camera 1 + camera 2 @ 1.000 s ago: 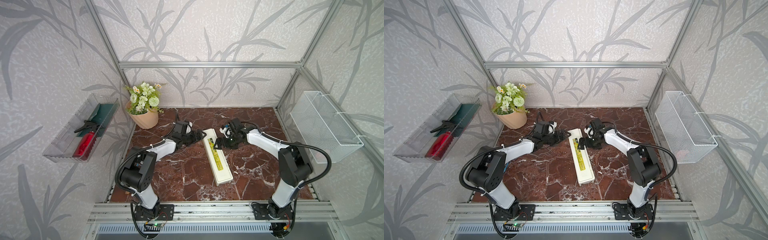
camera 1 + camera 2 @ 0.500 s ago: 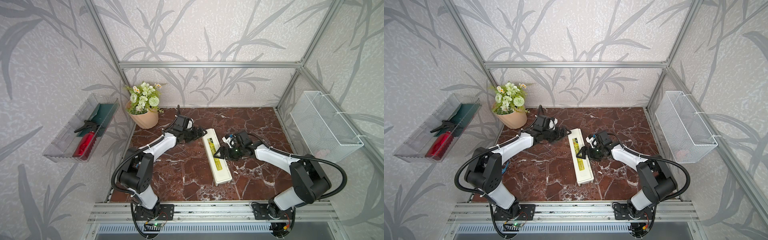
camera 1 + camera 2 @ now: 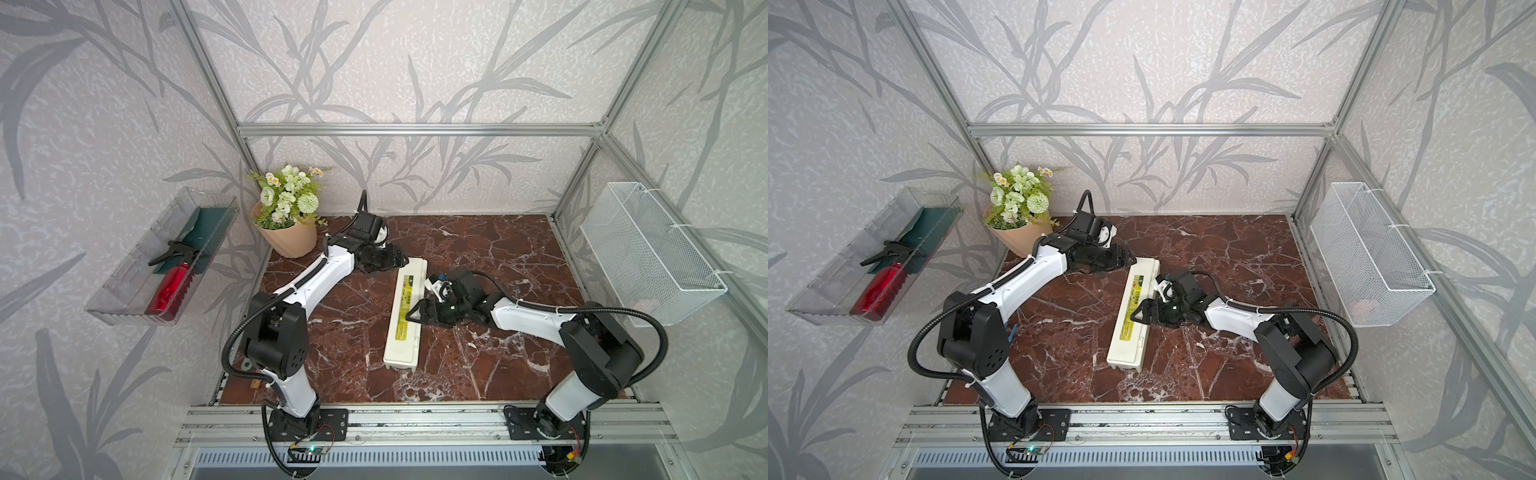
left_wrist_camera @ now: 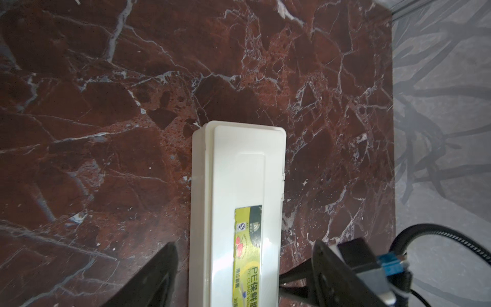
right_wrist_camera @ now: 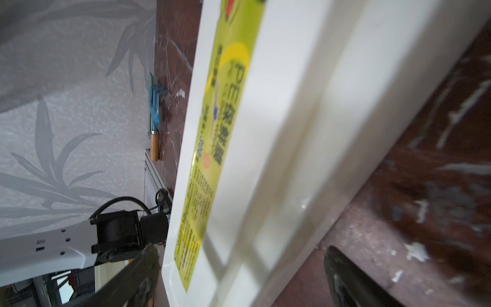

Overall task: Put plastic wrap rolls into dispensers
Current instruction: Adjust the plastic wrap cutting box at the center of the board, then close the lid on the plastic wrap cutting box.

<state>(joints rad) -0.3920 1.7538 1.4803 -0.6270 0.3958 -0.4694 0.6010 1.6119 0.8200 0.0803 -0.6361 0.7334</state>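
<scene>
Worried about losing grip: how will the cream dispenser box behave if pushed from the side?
The dispenser looks like glossy hard plastic, so probably stiff but slippery. Lying flat on the polished marble tabletop, long and flat-sided, it would likely slide or pivot rather than roll or tip.

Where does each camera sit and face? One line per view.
Both top views: high at the front, looking down and back over the table; both arms show whole, left gripper and right gripper included.
Left wrist: above the box, facing its back end; its own two fingers flank the box.
Right wrist: close beside the box, looking across its label toward the left arm; own fingers show.
Shared: the box, in every view.
</scene>
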